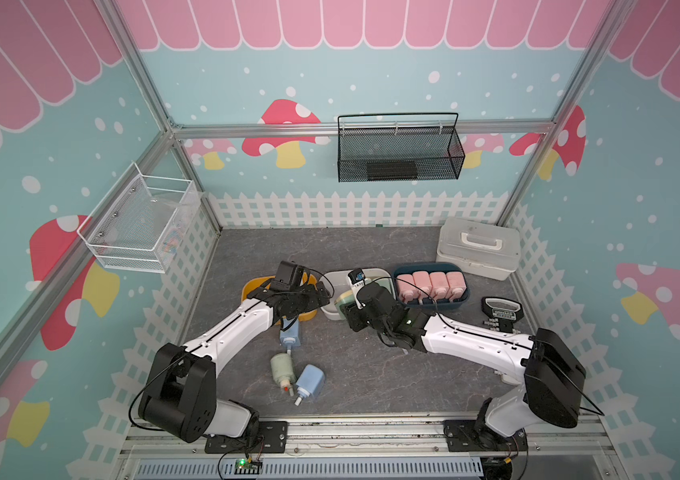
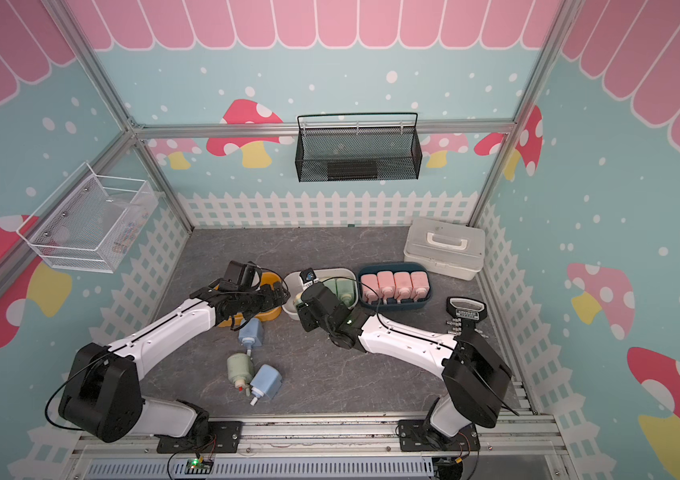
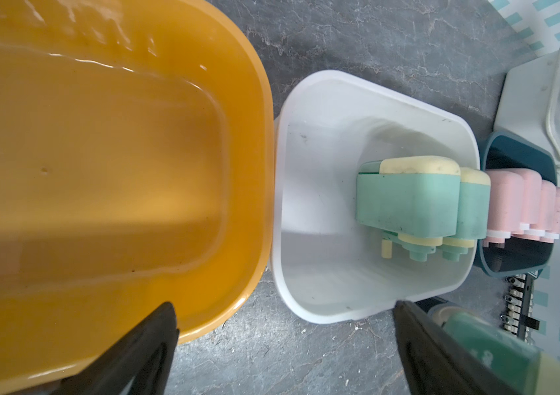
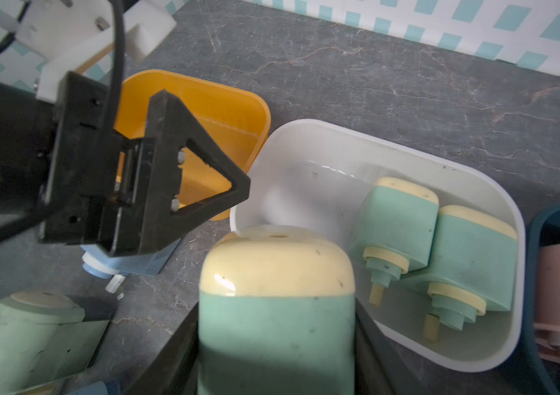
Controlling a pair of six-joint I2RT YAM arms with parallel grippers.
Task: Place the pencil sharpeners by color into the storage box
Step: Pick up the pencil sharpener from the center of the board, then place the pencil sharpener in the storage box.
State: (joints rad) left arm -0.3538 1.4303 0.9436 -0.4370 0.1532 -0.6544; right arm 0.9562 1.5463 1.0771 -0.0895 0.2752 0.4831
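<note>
Pencil sharpeners [image 1: 281,370]: in both top views, three lie loose on the table [image 1: 371,374]. Left wrist: your left gripper [image 3: 283,306] gapes, empty. Right wrist: your right gripper [image 4: 276,345] clamps a green sharpener [image 4: 276,290] at the white bin [image 4: 391,152] edge. It is likely light, rigid and slick, so grip the flat sides.

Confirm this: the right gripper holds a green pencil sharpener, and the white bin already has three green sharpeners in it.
Not three: the white bin has two green sharpeners in it, lying side by side, as the right wrist view shows. The right gripper does hold a green pencil sharpener.
</note>
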